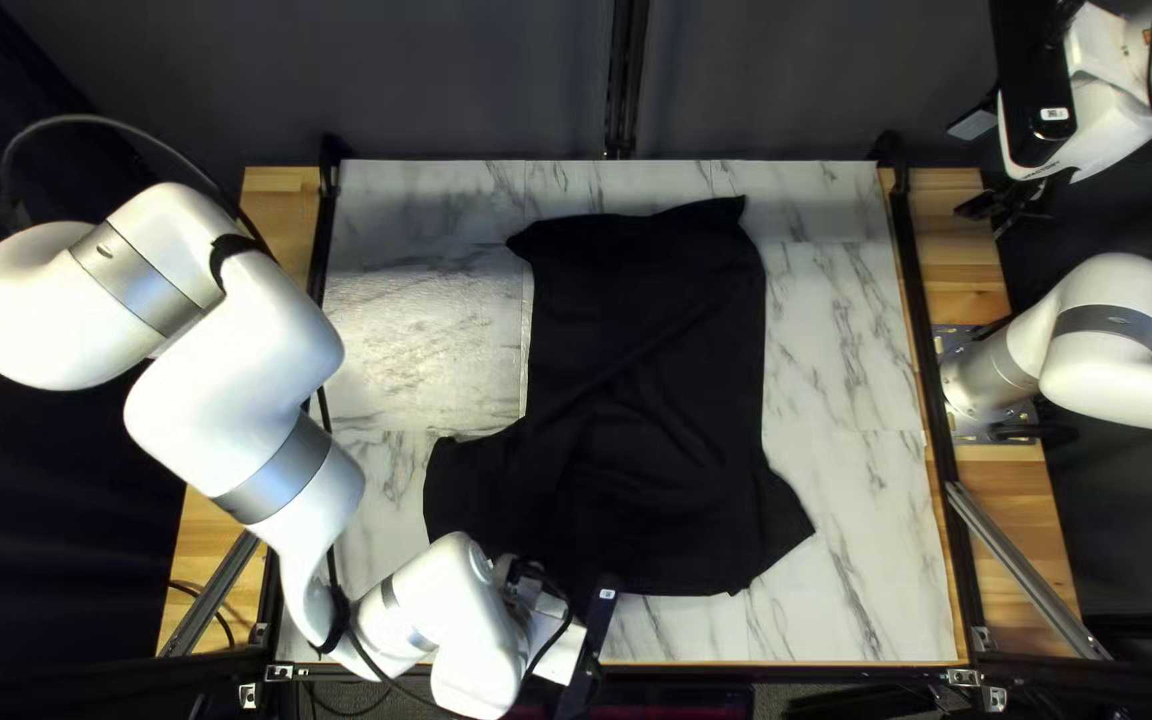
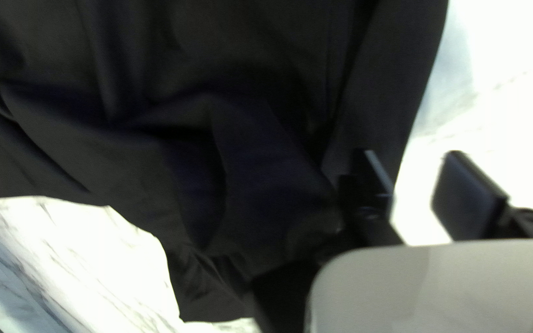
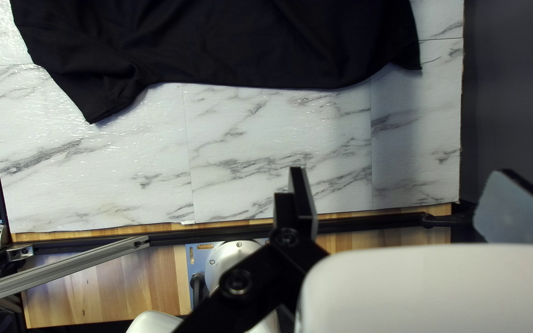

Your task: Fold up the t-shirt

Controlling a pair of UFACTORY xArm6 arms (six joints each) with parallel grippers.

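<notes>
The T-shirt [image 1: 650,387] lies spread on the table [image 1: 850,347], probably so that its sleeves can be turned inward; its hem [image 1: 630,234] is toward the far edge, and a slanting crease crosses the cloth, so I judge the folding barely begun. I have my left gripper [image 2: 416,169] low at the shirt's near end, I think to take an edge there: its fingers stand apart, one over the cloth, pale tabletop showing between them, though I cannot tell whether that one touches. My right gripper [image 3: 396,185] is up beyond the table's right side, fingers wide apart and holding nothing, which keeps it out of the way. Counted: one shirt, two sleeves, two grippers, four fingers.
</notes>
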